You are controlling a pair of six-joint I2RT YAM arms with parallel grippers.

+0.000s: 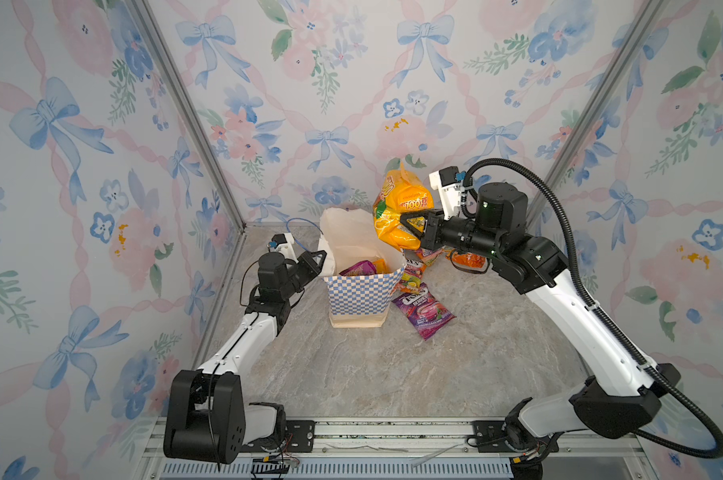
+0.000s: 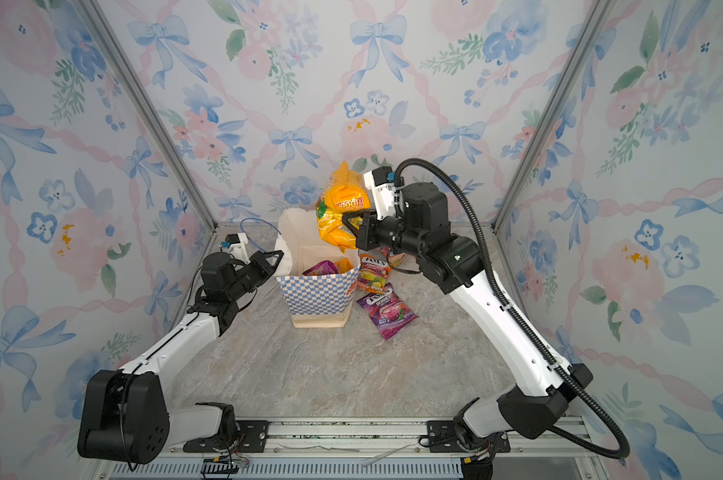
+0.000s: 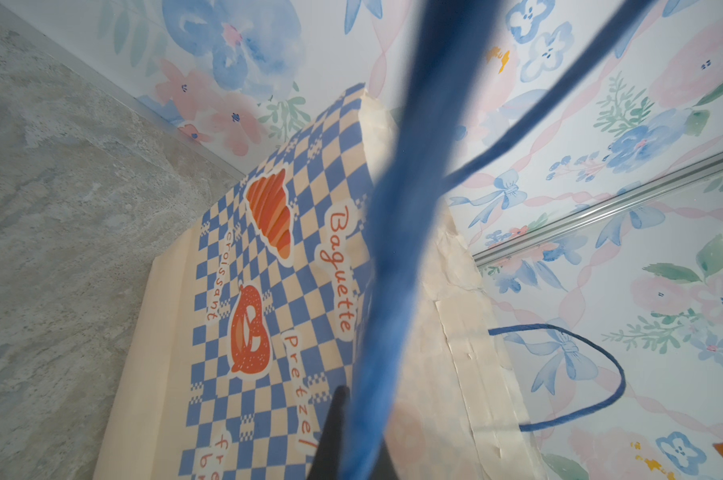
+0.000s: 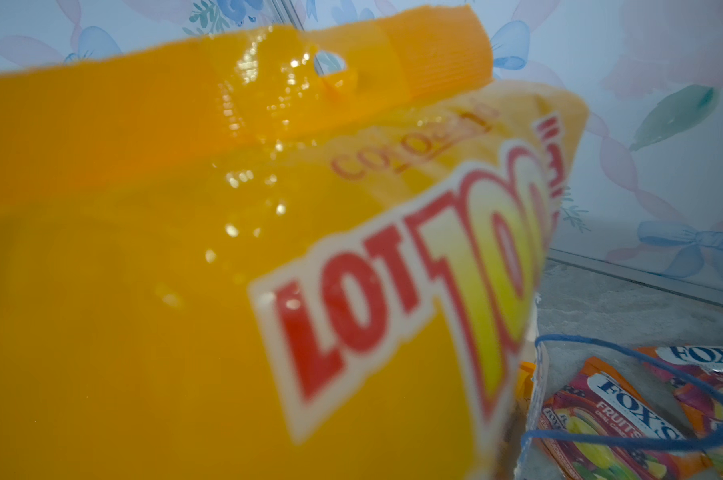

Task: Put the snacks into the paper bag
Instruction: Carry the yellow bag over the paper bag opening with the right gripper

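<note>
The paper bag [image 1: 353, 297] [image 2: 316, 295] stands upright and open in the middle of the table. My left gripper [image 1: 319, 262] [image 2: 277, 257] is shut on its blue cord handle [image 3: 405, 249] at the bag's left rim; the checkered side [image 3: 268, 291] fills the left wrist view. My right gripper [image 1: 410, 223] [image 2: 350, 222] is shut on a big yellow snack pack [image 1: 395, 203] [image 2: 337, 208] [image 4: 185, 291], held above the bag's back right corner. A magenta pack [image 1: 357, 268] lies inside the bag. A purple FOX'S packet [image 1: 422, 309] [image 2: 385, 311] and an orange FOX'S packet [image 1: 411, 276] [image 4: 592, 411] lie right of the bag.
More packets, one an orange chip bag [image 1: 468, 259], lie under my right forearm near the back wall. Flowered walls close in the left, back and right. A metal rail [image 1: 372, 432] runs along the front edge. The right arm's black cable hose [image 1: 567, 257] loops outward.
</note>
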